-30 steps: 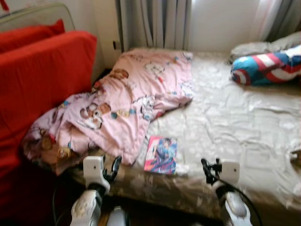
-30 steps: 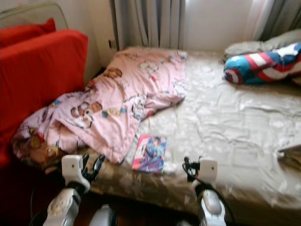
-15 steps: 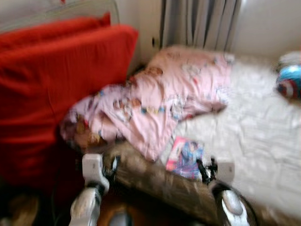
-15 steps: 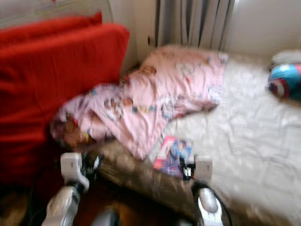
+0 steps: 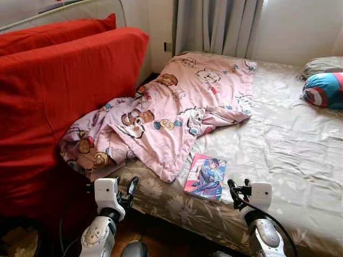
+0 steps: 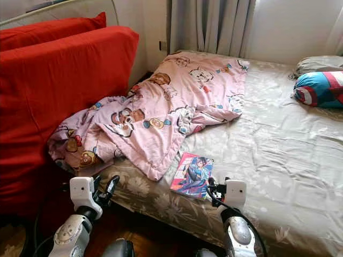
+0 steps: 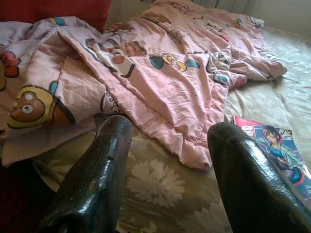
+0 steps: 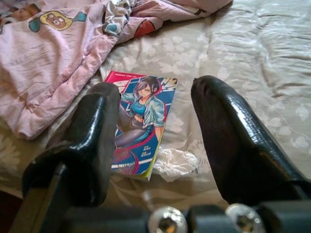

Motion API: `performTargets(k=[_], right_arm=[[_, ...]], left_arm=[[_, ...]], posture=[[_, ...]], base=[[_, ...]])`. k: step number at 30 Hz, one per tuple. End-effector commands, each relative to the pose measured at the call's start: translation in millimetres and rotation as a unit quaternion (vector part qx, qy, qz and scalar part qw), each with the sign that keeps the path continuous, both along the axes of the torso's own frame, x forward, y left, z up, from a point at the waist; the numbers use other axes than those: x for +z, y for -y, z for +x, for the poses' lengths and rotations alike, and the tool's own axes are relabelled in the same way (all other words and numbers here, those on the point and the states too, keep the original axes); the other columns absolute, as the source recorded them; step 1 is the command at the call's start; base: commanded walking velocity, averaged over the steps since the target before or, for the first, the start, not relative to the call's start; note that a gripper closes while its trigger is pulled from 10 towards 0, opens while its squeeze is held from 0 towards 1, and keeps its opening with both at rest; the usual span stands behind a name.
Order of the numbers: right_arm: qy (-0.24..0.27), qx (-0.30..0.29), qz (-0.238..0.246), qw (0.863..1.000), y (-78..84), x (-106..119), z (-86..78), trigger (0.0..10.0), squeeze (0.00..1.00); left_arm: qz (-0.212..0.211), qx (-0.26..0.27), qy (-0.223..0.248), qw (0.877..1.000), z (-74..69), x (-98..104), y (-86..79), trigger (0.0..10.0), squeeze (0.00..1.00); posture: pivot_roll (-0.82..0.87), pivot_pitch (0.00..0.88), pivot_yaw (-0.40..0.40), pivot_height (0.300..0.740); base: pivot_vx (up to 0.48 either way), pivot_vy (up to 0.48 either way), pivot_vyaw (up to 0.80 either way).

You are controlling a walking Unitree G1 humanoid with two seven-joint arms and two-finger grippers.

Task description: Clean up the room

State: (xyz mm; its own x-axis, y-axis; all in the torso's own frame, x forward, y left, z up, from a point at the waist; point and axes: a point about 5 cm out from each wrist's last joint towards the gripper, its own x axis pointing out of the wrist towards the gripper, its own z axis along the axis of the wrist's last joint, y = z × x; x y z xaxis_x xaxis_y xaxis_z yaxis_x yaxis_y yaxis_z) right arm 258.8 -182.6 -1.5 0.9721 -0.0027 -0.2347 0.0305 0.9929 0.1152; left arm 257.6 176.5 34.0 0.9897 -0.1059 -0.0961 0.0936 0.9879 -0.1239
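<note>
A pink cartoon-print blanket (image 5: 177, 110) lies crumpled across the left side of the bed (image 5: 289, 155), spilling over its near-left corner. A comic book (image 5: 205, 176) with a colourful cover lies flat near the bed's front edge, just right of the blanket's tip. A crumpled white tissue (image 8: 175, 164) sits beside the book. My left gripper (image 5: 130, 190) hangs open over the bed's near edge, just in front of the blanket. Just right of the book, my right gripper (image 5: 234, 191) is open and holds nothing.
A big red cushion or sofa back (image 5: 59, 101) stands against the bed's left side. A blue, red and white shield-print pillow (image 5: 324, 90) lies at the far right with a grey pillow (image 5: 321, 64) behind it. Grey curtains (image 5: 214, 27) hang behind the bed. Dark wooden floor (image 5: 161, 241) shows below.
The camera has swung left and then settled, so the bed sits further right and the picture is sharp. Both grippers keep their pose, open and empty.
</note>
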Motion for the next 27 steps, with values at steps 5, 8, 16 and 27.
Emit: performTargets(k=[5, 8, 16, 27], right_arm=[[0.01, -0.012, 0.002, 1.0, 3.7, 4.9, 5.2, 10.0, 0.0], [0.01, -0.014, 0.001, 1.0, 3.9, 4.9, 5.5, 10.0, 0.0], [0.01, -0.016, 0.001, 1.0, 3.8, 5.5, 6.6, 10.0, 0.0], [-0.004, 0.009, -0.017, 1.0, 0.7, 1.8, 5.4, 10.0, 0.0]], left_arm=[[-0.001, -0.005, 0.006, 1.0, 2.6, 2.3, 1.5, 10.0, 0.0], [0.0, -0.006, 0.006, 1.0, 3.0, 2.1, 1.6, 10.0, 0.0], [0.0, -0.006, 0.007, 1.0, 3.3, 2.4, 0.9, 10.0, 0.0], [-0.001, -0.003, 0.005, 1.0, 2.3, 1.8, 0.1, 10.0, 0.0]], posture=[[-0.01, 0.0, -0.023, 0.651], [-0.01, 0.0, -0.023, 0.651], [-0.01, 0.0, -0.024, 0.651], [-0.01, 0.006, -0.026, 0.651]], base=[[0.295, 0.0, 0.0], [0.296, 0.0, 0.0], [0.299, 0.0, 0.0], [0.217, 0.0, 0.0]])
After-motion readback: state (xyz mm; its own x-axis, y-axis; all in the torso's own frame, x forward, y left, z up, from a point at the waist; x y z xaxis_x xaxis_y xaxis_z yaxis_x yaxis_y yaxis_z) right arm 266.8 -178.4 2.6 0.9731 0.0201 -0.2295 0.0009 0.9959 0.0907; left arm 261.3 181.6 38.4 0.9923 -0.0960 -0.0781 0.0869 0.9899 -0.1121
